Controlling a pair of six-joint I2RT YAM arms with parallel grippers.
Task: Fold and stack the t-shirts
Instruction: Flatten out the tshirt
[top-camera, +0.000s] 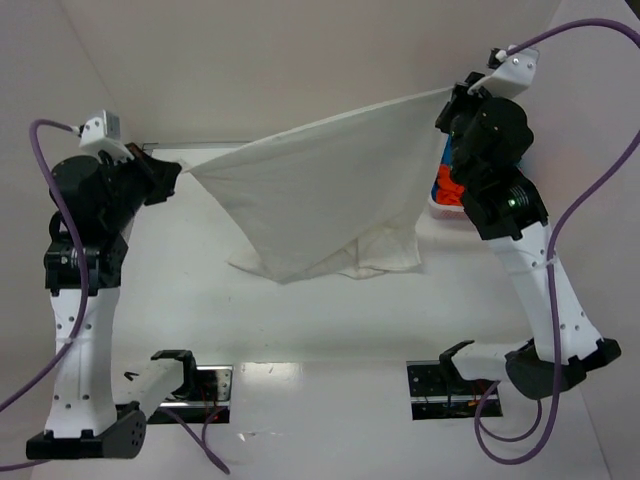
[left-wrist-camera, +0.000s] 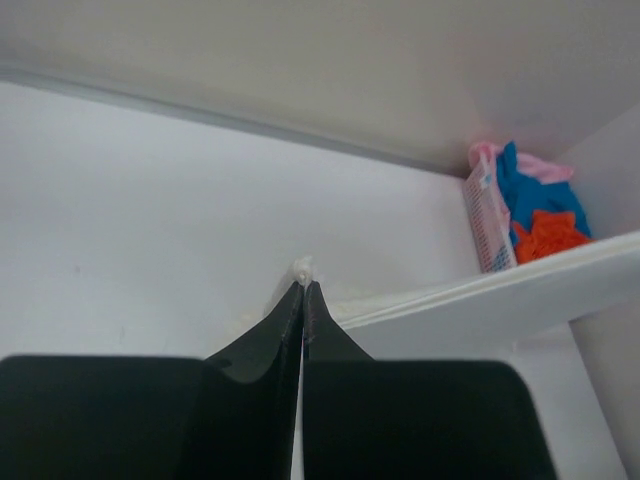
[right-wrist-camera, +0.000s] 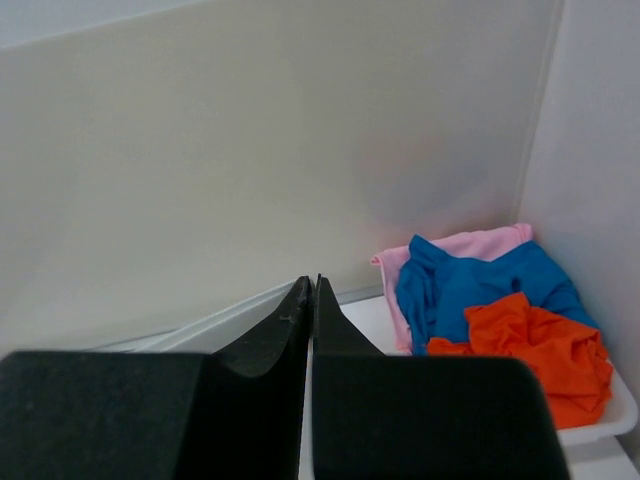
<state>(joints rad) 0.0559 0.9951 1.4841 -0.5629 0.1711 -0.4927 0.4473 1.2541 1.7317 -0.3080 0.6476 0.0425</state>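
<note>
While holding the off-white t-shirt (top-camera: 320, 190) stretched in the air, hem trailing on the surface (top-camera: 320, 330), left tool (top-camera: 180, 171) and right tool (top-camera: 447, 96) both clamped shut on its upper corners, pull evenly and lay flat. Beyond, coloured t-shirts (right-wrist-camera: 480, 290) heaped in a white tray (right-wrist-camera: 616, 414); pale walls (top-camera: 300, 60) around.

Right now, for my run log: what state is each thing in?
off-white t-shirt: lifted, stretched between both grippers
left gripper: shut on shirt edge
right gripper: shut on shirt edge
blue t-shirt: crumpled in tray
orange t-shirt: crumpled in tray
pink t-shirt: in tray, partly under blue
</note>
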